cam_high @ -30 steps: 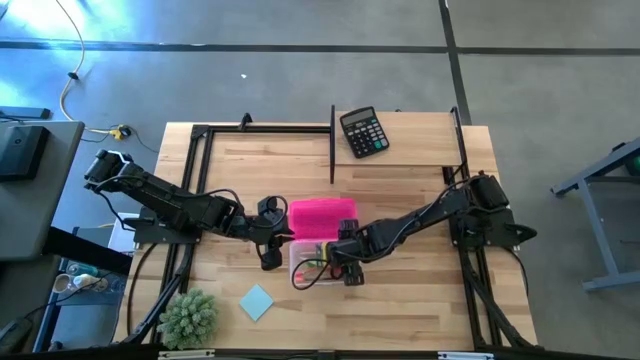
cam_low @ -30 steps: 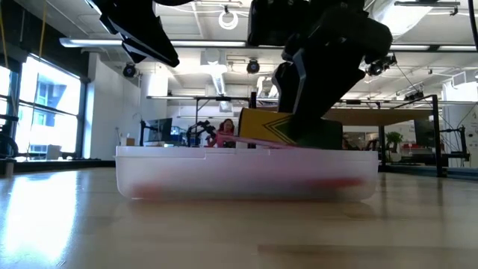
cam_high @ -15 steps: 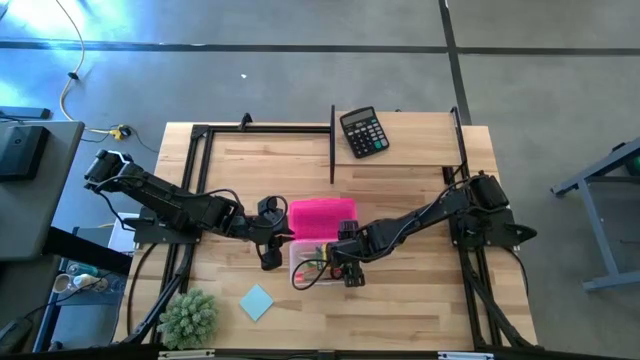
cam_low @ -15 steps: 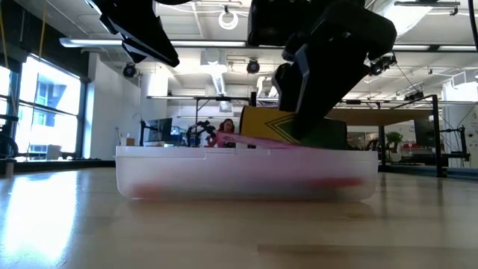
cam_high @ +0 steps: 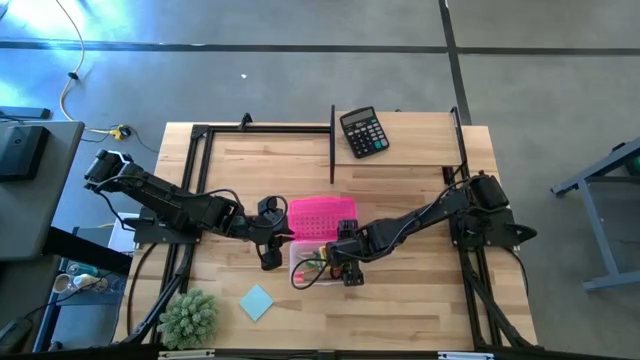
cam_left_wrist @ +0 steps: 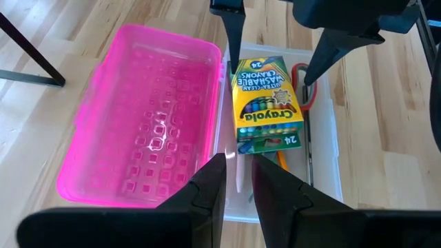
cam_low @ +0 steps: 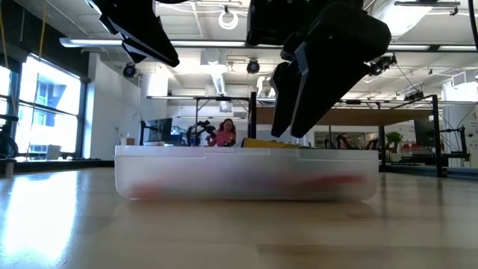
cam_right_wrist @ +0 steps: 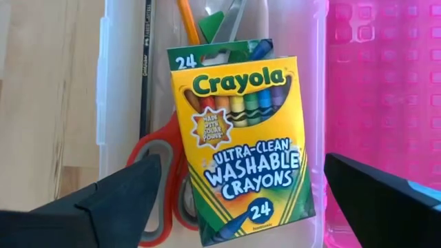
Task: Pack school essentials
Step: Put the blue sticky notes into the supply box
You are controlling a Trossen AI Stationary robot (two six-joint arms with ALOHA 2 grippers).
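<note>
The yellow-green crayon box (cam_right_wrist: 241, 145) lies flat in the clear plastic box (cam_low: 246, 175), on top of the red-handled scissors (cam_right_wrist: 160, 180). An orange pencil (cam_right_wrist: 187, 21) and a green eraser (cam_right_wrist: 211, 27) lie in there too. My right gripper (cam_right_wrist: 238, 165) hovers open above the crayon box, one finger on each side, touching nothing. My left gripper (cam_left_wrist: 239, 169), fingers nearly together, waits beside the clear box near the pink lid (cam_left_wrist: 138, 124). The light blue notepad (cam_high: 256, 301) lies flat on the table, nearer the near edge.
The pink lid (cam_high: 320, 215) lies open on the far side of the clear box (cam_high: 302, 262). A black calculator (cam_high: 362, 131) sits near the far edge. A fuzzy green plant (cam_high: 188, 318) stands at the near left corner. A dark pencil (cam_right_wrist: 145, 62) lies along the box wall.
The crayon box was tilted, one end raised above the clear box's rim in my right gripper. It has dropped flat into the box and barely shows over the rim. My right gripper has let it go and stands just above it.
</note>
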